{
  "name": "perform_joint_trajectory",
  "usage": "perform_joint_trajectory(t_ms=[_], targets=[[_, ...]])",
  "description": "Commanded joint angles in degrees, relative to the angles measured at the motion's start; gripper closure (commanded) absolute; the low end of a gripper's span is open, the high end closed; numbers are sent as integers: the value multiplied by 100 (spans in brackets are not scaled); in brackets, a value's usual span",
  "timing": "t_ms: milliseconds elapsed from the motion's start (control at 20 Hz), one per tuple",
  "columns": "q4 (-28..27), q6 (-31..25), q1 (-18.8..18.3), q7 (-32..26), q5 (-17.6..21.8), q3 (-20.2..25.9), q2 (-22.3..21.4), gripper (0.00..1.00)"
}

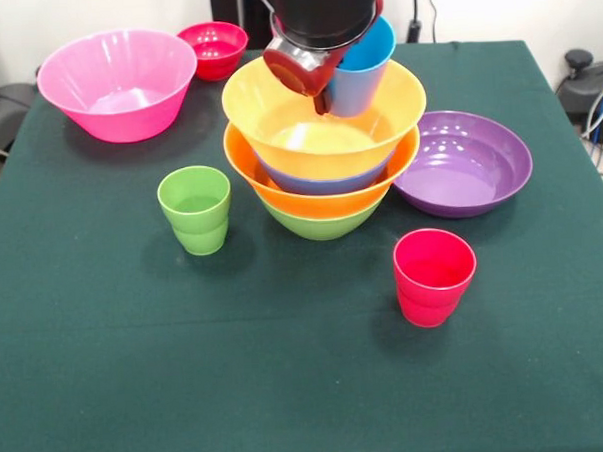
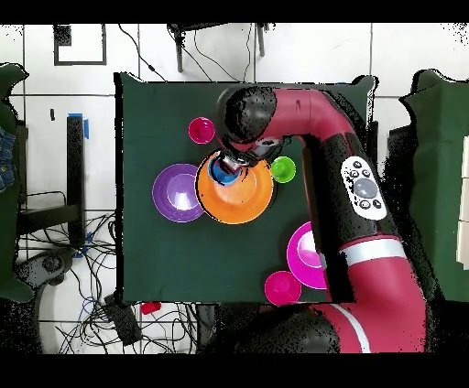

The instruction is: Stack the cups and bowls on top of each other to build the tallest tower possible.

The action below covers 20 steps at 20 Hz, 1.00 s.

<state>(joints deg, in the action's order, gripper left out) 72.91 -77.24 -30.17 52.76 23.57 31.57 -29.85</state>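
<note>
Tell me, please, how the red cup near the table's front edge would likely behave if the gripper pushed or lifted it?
The red cup looks like thin glossy plastic, so probably light and somewhat slippery. It stands upright on a narrower base, so a high push might tip it, and its round tapered wall would then roll in an arc.

The glossy round plastic bowls of the tower (image 1: pixel 323 155) are yellow-orange, blue, orange, green; the plain table cloth (image 1: pixel 289 387) is dark green.

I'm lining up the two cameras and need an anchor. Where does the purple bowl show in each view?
Front view: the purple bowl sits right of centre, just right of the tower.
Overhead view: the purple bowl lies left of centre, just left of the tower.
Shared landmark: the tower's yellow-orange top bowl, with the light blue cup held over it; the purple bowl is beside it in both views.
</note>
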Motion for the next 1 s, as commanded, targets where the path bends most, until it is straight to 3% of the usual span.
perform_joint_trajectory(t_ms=[50,500,550,750,1000], targets=[[891,397,-392,-1909,721,344,79,100],[1388,700,-827,-1823,1008,715,37,100],[1459,805,-909,-1583,1033,782,51,0],[1772,1189,-1057,-1529,968,1050,-25,0],[2083,1168,-1150,-1229,763,1331,-377,0]])
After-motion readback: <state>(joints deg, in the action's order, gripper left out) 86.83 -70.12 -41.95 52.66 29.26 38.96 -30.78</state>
